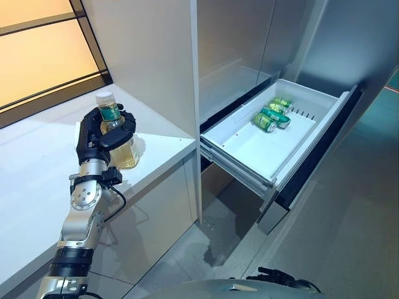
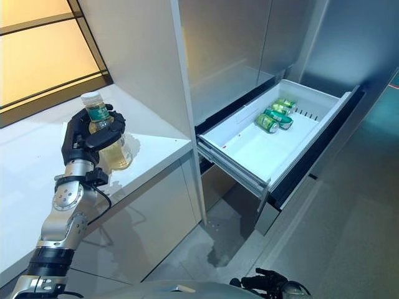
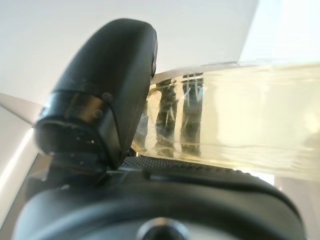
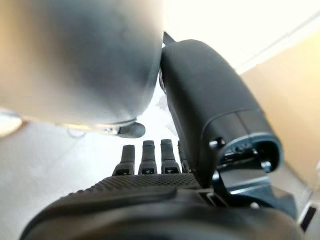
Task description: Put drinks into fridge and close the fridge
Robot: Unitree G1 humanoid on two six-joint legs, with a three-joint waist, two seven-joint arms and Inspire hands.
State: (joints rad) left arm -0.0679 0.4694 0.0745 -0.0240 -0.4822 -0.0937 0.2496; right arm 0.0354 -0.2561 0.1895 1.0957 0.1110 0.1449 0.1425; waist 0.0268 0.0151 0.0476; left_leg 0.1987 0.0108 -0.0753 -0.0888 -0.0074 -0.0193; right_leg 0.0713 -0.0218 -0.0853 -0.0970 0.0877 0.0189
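A clear bottle of pale yellow drink with a green label and light cap stands on the white counter. My left hand is shut on it from the left, fingers and thumb wrapped round its upper body. The left wrist view shows the thumb pressed against the bottle. To the right, the white fridge drawer is pulled out, with three green cans lying at its far end. My right hand hangs low near the floor, its fingers straight and holding nothing.
A tall white cabinet panel rises between the counter and the fridge. Grey fridge doors stand shut above the drawer. The drawer's dark front juts out over the grey floor. An orange-lit window lies behind the counter.
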